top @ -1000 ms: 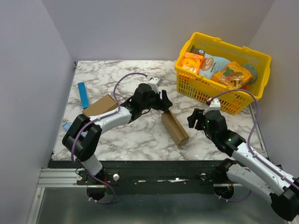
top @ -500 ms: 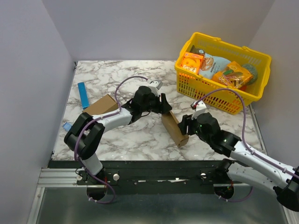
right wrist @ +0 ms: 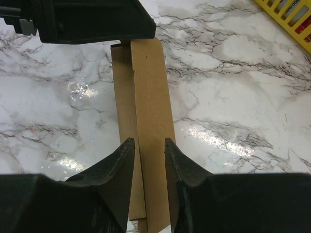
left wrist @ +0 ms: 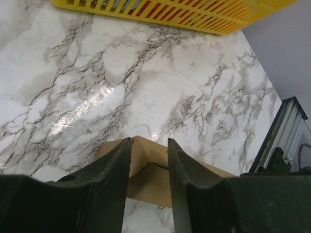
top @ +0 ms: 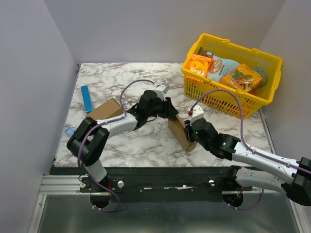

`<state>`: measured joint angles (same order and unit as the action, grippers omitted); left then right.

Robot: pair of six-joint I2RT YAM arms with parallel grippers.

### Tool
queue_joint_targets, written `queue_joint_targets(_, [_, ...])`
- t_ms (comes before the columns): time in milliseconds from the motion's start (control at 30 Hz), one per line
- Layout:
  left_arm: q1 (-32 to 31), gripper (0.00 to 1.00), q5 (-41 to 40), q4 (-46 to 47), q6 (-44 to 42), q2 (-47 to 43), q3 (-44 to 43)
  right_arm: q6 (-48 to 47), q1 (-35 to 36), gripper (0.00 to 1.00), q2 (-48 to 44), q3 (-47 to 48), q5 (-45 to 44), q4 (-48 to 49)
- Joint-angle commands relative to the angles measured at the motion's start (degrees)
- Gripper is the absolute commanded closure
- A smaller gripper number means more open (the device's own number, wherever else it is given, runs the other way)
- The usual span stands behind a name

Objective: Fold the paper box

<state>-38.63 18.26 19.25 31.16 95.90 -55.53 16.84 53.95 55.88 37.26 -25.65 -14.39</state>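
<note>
The paper box (top: pixel 182 133) is a small oblong brown carton lying on the marble table, its long side running from far left to near right. My left gripper (top: pixel 170 112) is at its far end. In the left wrist view the fingers (left wrist: pixel 114 165) have closed in around the carton's end corner (left wrist: pixel 146 179), with cardboard filling the gap. My right gripper (top: pixel 188 127) is at the near end. In the right wrist view its fingers (right wrist: pixel 121 160) are still closing over the carton's top panel (right wrist: pixel 148 87).
A yellow basket (top: pixel 232 104) with orange snack boxes and bags stands at the back right. A second brown carton (top: pixel 104 109) and a blue strip (top: pixel 87 98) lie at the left, with a small blue item (top: pixel 69 131) near the left edge.
My right arm has swung left from beside the basket onto the carton's near end. Both grippers have narrowed from wide open down onto the carton. The left arm has barely moved.
</note>
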Motion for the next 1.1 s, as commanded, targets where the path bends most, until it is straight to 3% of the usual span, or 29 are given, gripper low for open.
queue_joint_targets(0, [0.1,0.59,0.9,0.1,-0.5,1.0,1.7,-1.0,2.0,0.64,2.0,2.5,-5.4,-2.3])
queue_joint_targets(233, [0.2,0.71,0.0,0.3,-0.7,0.8,3.5,-1.5,5.3,0.67,6.2,3.6,-7.7,-3.4])
queue_joint_targets(1067, [0.3,0.72,-7.8,-0.3,-5.5,1.5,10.2,6.6,7.4,0.67,16.6,6.3,-9.5,-8.5])
